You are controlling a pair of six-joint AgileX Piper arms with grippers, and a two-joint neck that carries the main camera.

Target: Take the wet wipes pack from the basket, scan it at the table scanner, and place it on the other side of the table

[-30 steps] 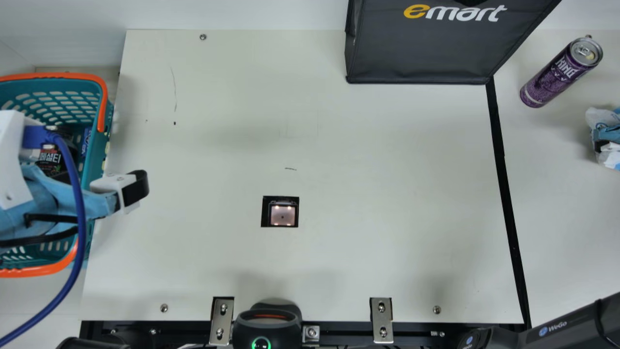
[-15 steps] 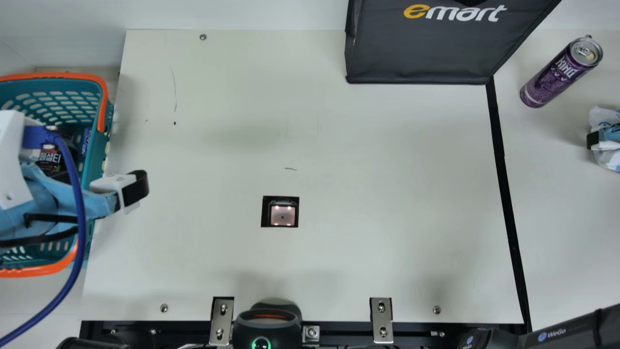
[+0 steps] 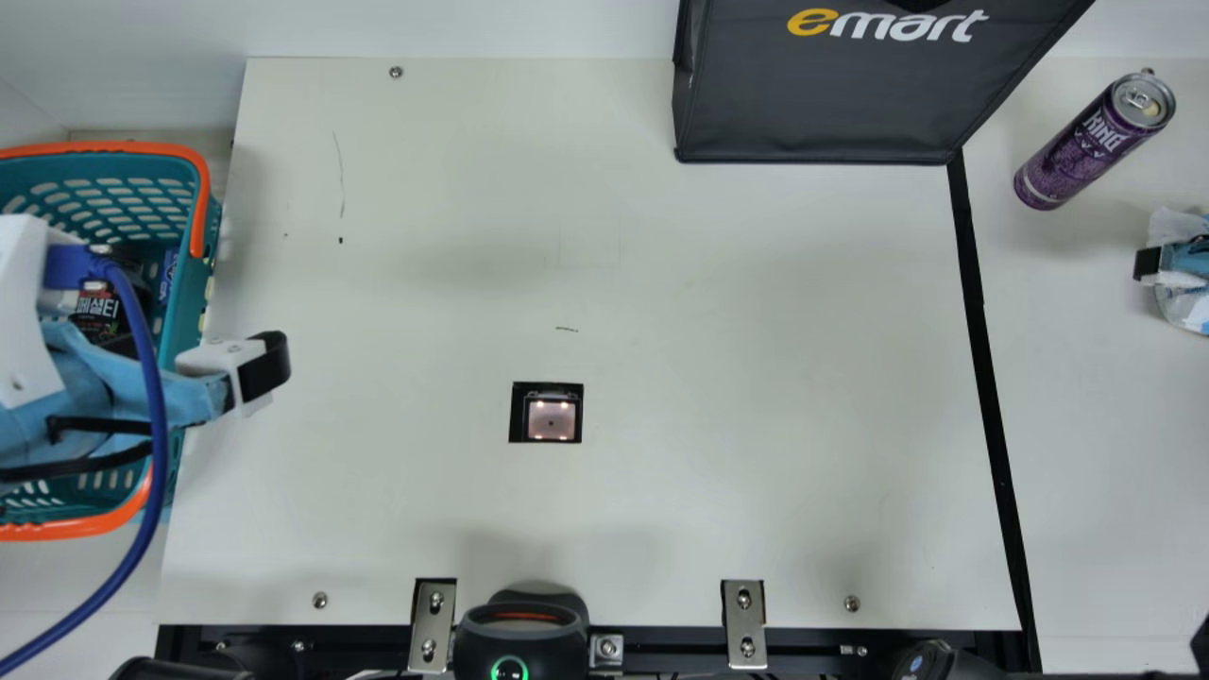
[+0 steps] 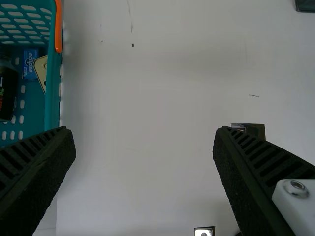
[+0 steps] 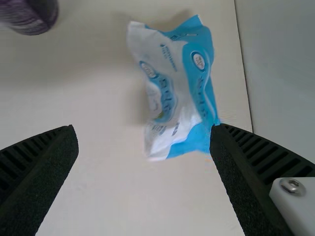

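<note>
Blue-and-white crinkled wet wipes pack (image 5: 174, 88) lies near the black-ribbed right gripper (image 3: 1149, 263), fingers apart; the black-ribbed left gripper (image 3: 203, 361) also gapes.

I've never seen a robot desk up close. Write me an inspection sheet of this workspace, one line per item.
Surface: cream tabletop with thin scratches, small dark marks and a black strip toward the right.
Job's things: crinkled blue-and-white plastic wet wipes pack lies right of the strip; square black-framed table scanner is lit; teal perforated basket at left holds other goods.
Clutter: purple metal can and black fabric bag near the far side.
Grippers: left gripper open, empty, by the basket; right gripper open, near the pack.
Cables: thick blue cable curves down across the basket.
Surroundings: white wall behind.
</note>
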